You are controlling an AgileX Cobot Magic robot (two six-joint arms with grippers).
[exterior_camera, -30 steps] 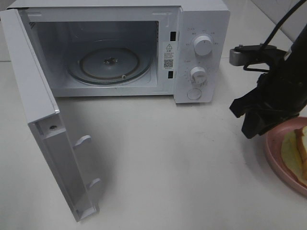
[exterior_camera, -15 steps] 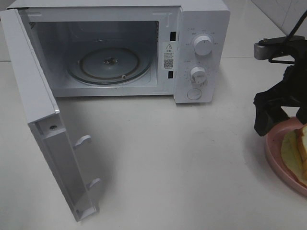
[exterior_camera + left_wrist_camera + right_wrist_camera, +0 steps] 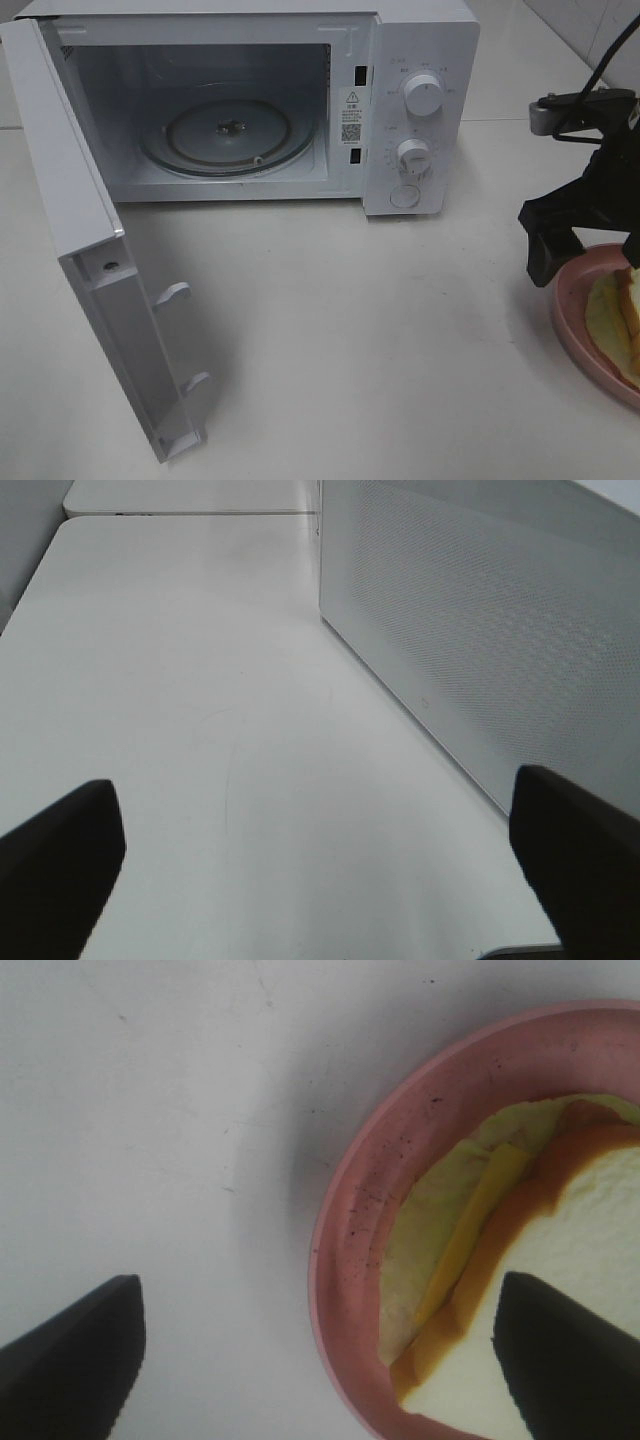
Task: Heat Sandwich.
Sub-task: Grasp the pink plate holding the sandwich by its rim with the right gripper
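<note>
The sandwich (image 3: 622,318), white bread with a tan crust over pale yellow-green filling, lies on a round pink plate (image 3: 572,300) at the right edge of the exterior view. My right gripper (image 3: 588,258) hangs open just above the plate's left rim, holding nothing. In the right wrist view its gripper (image 3: 320,1360) straddles the plate's rim (image 3: 345,1260), one finger over the table and the other over the sandwich (image 3: 570,1240). The left gripper (image 3: 320,865) stands open over bare table beside a perforated white microwave panel (image 3: 500,630); it does not show in the exterior view.
The white microwave (image 3: 420,50) stands at the back with its door (image 3: 90,250) swung wide open to the left. Its glass turntable (image 3: 228,135) carries nothing. White table (image 3: 380,330) stretches between the microwave's front and the plate.
My right gripper has opened its jaws and shifted right, from beside the plate's left edge to above its rim. The sandwich, plate and microwave have not moved.
</note>
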